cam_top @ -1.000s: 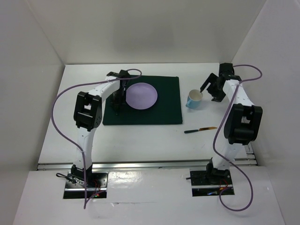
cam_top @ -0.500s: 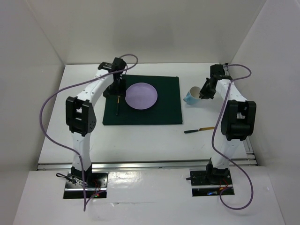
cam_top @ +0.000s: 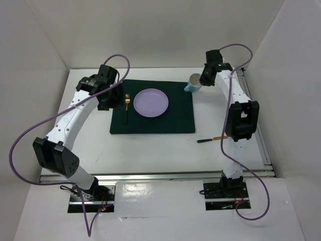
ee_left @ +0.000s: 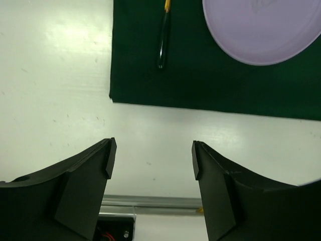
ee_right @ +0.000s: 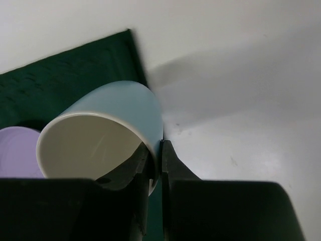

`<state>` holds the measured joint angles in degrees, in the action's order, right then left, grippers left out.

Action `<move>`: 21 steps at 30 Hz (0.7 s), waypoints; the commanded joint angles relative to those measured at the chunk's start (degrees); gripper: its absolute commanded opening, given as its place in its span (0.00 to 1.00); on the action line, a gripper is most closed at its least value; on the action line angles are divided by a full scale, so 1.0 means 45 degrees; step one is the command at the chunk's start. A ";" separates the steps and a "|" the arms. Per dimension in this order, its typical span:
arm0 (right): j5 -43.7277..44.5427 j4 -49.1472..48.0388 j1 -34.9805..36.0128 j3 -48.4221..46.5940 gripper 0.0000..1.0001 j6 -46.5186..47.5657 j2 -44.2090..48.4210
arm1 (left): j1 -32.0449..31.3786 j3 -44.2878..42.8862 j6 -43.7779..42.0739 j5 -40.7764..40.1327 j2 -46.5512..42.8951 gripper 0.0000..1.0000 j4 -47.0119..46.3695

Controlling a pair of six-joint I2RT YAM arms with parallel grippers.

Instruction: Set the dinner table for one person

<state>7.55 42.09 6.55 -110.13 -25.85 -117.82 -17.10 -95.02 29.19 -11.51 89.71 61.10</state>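
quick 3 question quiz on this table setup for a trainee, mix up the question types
1. True or false: the fork lies on the mat, beside the plate.
2. Fill in: the knife lies on the bare ___, off the mat.
3. The right end effector grips the: A knife, B cup, C plate.
Key: 1 true; 2 table; 3 B.

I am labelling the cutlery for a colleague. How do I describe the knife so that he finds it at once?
Find the dark green mat on the white table. Off its near right corner, on bare tabletop, lies the knife, with black handle and golden blade. The similar fork lies on the mat instead, left of the purple plate.
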 commanded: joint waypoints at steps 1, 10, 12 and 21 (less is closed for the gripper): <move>0.0101 0.0570 0.0751 -0.1969 0.00 -0.0038 -0.0905 | -0.0086 0.1231 0.0486 0.0993 -0.0890 0.78 -0.0978; -0.0428 0.1253 0.1280 -0.5799 0.00 -0.0116 -0.3738 | -0.0457 0.2522 0.0623 0.1347 -0.2084 0.77 -0.1410; -0.0428 0.1468 0.1396 -0.6170 0.00 -0.0116 -0.4051 | -0.0457 0.2522 0.0623 0.1211 -0.2084 0.77 -0.1217; -0.0290 0.1331 0.1514 -0.6016 0.35 -0.0116 -0.4540 | -0.0457 0.2386 0.0390 0.0956 -0.1831 0.79 -0.0941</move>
<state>6.70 49.39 12.78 -133.62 -26.02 -138.26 -19.22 -83.22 31.57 -6.33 81.25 56.99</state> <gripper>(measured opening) 0.318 0.789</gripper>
